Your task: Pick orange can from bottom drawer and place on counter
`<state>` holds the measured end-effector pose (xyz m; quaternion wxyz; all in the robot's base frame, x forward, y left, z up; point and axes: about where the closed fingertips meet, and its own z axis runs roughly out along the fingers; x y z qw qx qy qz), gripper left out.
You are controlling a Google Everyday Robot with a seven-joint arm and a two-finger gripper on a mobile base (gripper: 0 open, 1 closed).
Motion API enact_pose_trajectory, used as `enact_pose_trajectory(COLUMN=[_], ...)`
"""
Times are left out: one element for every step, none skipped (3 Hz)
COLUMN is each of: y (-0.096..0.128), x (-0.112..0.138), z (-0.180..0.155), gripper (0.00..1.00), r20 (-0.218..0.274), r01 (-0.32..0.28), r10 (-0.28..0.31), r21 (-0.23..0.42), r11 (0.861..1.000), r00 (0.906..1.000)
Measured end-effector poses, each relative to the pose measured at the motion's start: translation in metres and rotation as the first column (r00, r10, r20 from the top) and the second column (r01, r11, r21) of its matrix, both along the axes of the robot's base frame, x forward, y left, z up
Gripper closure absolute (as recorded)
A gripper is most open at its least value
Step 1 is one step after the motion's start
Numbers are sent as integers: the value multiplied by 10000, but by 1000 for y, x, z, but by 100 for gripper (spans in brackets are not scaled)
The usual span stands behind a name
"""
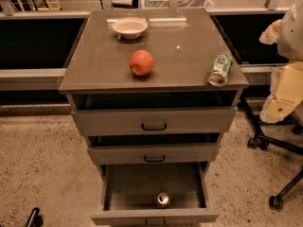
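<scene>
Silver-topped orange can (163, 199), bottom drawer (151, 183); jaws open at right edge

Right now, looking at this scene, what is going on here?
Nothing is being handled yet. The bottom drawer is pulled open with the orange can standing upright near its front. On the counter sit an apple, a bowl and a tipped green-and-white can. The gripper is in view at the right edge.

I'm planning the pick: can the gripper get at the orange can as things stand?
Probably yes. The bottom drawer is pulled open and the orange can stands uncovered near its front; the gripper, the open pale hand at the right edge, is up and to its right.
</scene>
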<state>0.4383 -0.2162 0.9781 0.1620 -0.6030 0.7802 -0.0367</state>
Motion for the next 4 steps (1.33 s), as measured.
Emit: enact_pose_trajectory(y=[0,2,24,45], x=[0,3,-2,-12], z=[0,-28,-121,-188], gripper=[0,0,0,0], r20=[0,24,-297,-142], r01=[0,-58,-731,-830], r10=[0,55,893,1084], r21=[0,1496,3537,5470], r11=[10000,9887,9325,8330], r00=[10000,10000,9956,9940])
